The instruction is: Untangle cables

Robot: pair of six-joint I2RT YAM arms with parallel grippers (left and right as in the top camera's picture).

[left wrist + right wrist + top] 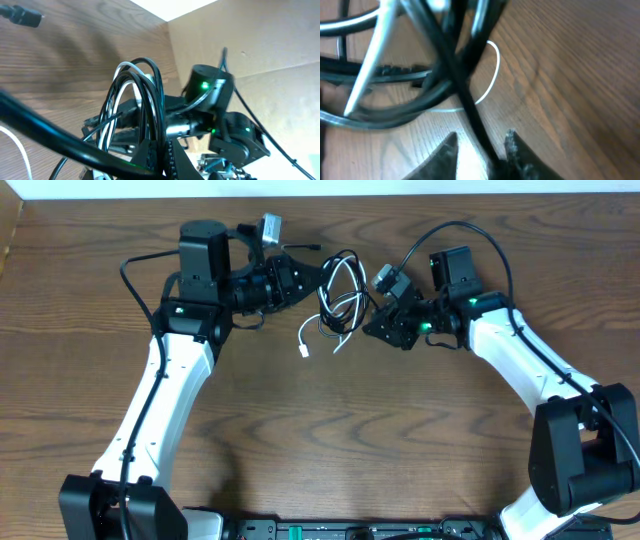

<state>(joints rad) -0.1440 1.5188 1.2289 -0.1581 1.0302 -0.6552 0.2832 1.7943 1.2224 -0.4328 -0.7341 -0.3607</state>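
The black cable and the white cable hang tangled in loops above the table's far middle. My left gripper is shut on the black cable's loops from the left. In the left wrist view the black loops rise from the closed jaws, with white cable beside them. My right gripper is at the tangle's right edge. In the right wrist view its fingers are apart, with a black cable strand running between them and a white loop against the wood beyond.
The wooden table extends toward the front. A black plug end sticks out in the air beside the left gripper. Thicker black arm wires arch over the right wrist. A pale wall stands beyond the table.
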